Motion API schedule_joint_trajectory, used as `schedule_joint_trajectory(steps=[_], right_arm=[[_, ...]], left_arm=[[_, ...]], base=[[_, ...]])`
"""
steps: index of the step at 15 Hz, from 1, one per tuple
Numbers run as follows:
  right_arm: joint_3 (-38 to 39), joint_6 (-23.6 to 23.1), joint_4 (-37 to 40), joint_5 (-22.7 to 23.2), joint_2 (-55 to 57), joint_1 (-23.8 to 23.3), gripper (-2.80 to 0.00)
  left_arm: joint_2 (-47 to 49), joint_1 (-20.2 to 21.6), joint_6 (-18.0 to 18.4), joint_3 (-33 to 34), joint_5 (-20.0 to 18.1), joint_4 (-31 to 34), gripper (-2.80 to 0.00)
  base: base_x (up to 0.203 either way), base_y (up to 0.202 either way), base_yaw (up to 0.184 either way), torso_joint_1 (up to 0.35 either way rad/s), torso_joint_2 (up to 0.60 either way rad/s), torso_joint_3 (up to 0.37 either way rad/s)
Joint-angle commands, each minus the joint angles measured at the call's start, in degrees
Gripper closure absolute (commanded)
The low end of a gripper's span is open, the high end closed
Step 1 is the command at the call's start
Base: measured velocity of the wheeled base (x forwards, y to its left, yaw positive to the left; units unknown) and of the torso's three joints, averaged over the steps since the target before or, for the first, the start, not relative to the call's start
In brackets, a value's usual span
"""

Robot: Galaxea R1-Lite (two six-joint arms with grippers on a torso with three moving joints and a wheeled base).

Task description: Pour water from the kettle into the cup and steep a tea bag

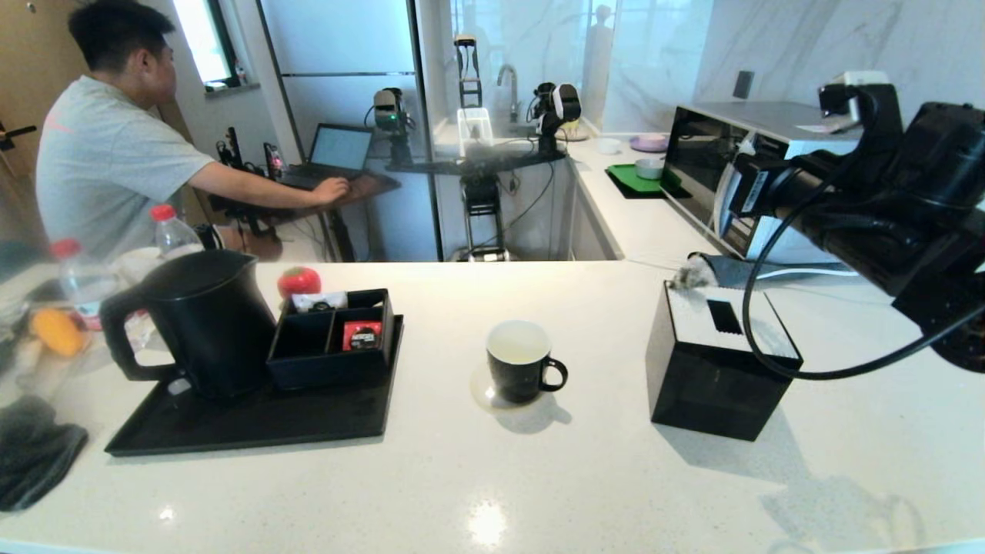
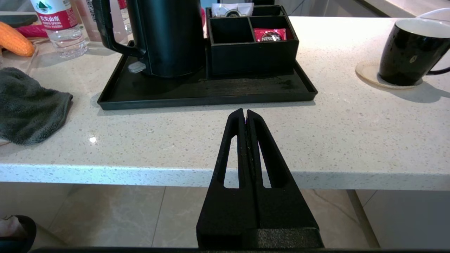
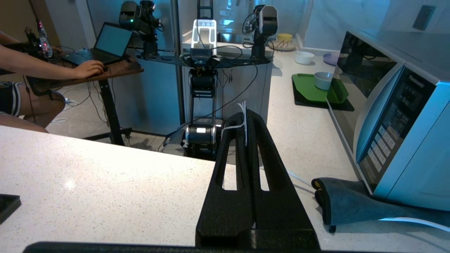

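- Head view: I am looking down at the bench (image 1: 539, 477). The kettle (image 1: 204, 323) is standing on the black tray (image 1: 254, 423) at my left, beside the compartment box (image 1: 335, 338). The cup (image 1: 519, 362) is sitting upright on a coaster near the middle, its white interior showing. The tissue box (image 1: 719, 369) is standing to its right, and a small greyish pouch, which I am taking for the tea bag (image 1: 690, 275), is hanging just above the box's far corner. My right arm is reaching in from the right edge.
- Left wrist view: the left end effector (image 2: 245, 114) is sitting parked off the bench edge, fingers pressed together and holding nothing, facing the tray and kettle.
- Right wrist view: the right end effector (image 3: 244, 116) is pinching a thin white string (image 3: 243, 123) between closed fingers; the pouch itself is hidden below.
- Step in hand, as I judge it: I am lifting the bag clear of the tissue box. I am wanting to travel slowly so the pouch is not swinging, centre it over the cup's rim, and lower straight in, keeping the string clamped.
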Motion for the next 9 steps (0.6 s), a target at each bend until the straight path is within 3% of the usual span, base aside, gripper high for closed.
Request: schedule_joint_trajectory(steps=[1,4,9], right_arm=[[0.17,-0.03,-0.11,-0.01,-2.27,-0.12,0.00],[1.69,-0.03,1.17,0.07,-5.00,-0.18,0.00],[12.03,-0.13,0.17,0.07,-7.98,-1.24,0.00]], left_arm=[[-0.02,0.08,-0.03,0.00,0.02,-0.02,0.00],[-0.02,0.00,-0.03,0.00,0.02,-0.02,0.00],[-0.02,0.09,-0.03,0.00,0.02,-0.02,0.00]], base=[[0.000,0.000,0.000,0.000,0.00,0.000],[0.000,0.000,0.000,0.000,0.00,0.000],[0.000,0.000,0.000,0.000,0.00,0.000]])
